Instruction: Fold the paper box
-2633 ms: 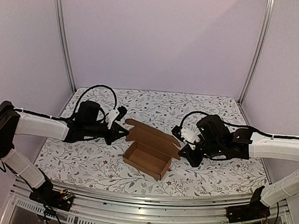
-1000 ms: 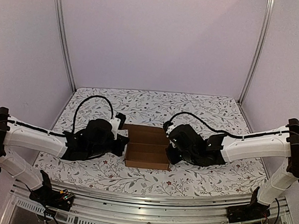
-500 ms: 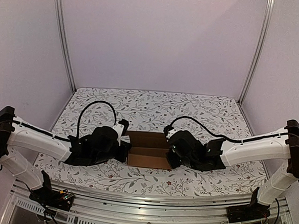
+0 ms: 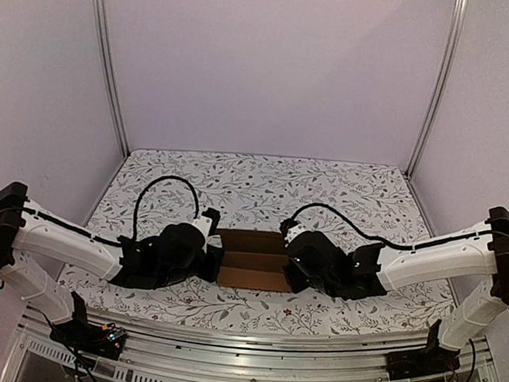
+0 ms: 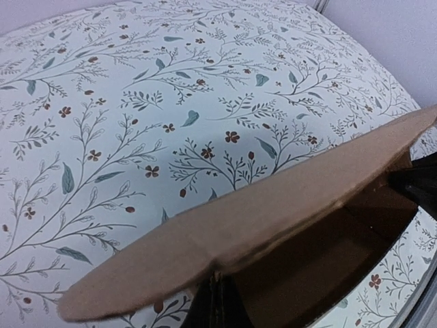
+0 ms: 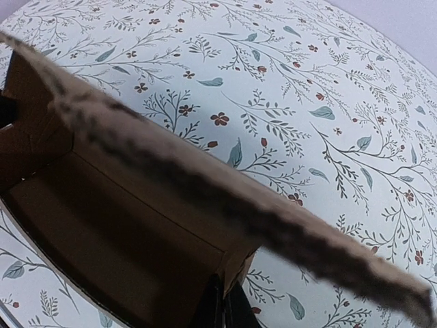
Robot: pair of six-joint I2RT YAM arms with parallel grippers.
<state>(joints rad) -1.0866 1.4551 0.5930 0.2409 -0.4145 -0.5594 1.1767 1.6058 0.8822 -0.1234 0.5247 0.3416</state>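
From above, the paper box point(image 4: 251, 265) seems flat; wrist views show depth.

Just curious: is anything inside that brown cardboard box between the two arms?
The paper box looks empty: both wrist views show only bare cardboard floor and walls. The lid flap hangs over part of the interior, so that part is hidden.

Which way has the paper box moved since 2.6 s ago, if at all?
Yes. The paper box turned counterclockwise in the top view, from skewed to parallel with the near rail.
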